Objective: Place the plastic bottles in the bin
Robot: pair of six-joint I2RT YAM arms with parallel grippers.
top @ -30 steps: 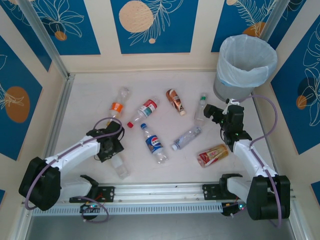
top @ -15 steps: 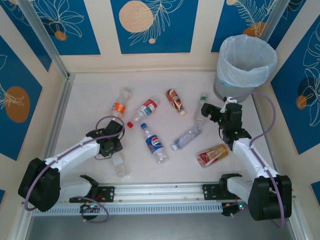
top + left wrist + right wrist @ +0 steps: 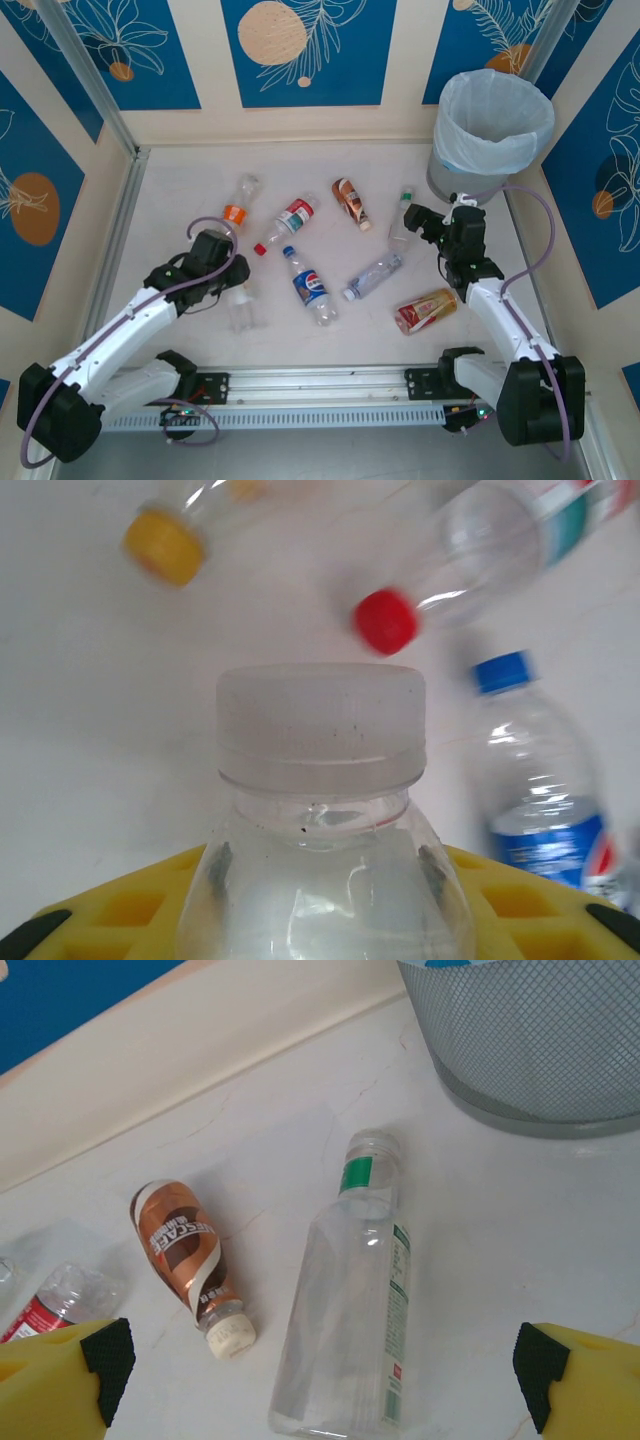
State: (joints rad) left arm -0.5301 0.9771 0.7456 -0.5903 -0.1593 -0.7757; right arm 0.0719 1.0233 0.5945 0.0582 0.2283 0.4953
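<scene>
1. L side: your left gripper was half apart a sec ago. It's now clamped on the unlabelled clear plastic bottle w/ whitish cap, its yellow fingers on either side of the shoulder. The arm has also swung up-table, and the bottle has left its old spot near the front rail. I'd read that as pick no. 1 made, w/ the carry not yet begun.
2. Its axis: the cap leads straight away from the claw, so the long axis runs in line w/ the gripper. It points toward the gap between the red-capped red-label bottle and the yellow-capped orange-label bottle.
3. R side: your right gripper has barely moved. Its jaws are wide apart w/ nothing held, above the clear bottle w/ green-white label. That bottle lies flat, neck toward the bin and base toward the claw.
4. Far R corner: the round grey mesh bin w/ pale bag liner sits well apart from the held bottle, so expect a long cross-table carry.
</scene>
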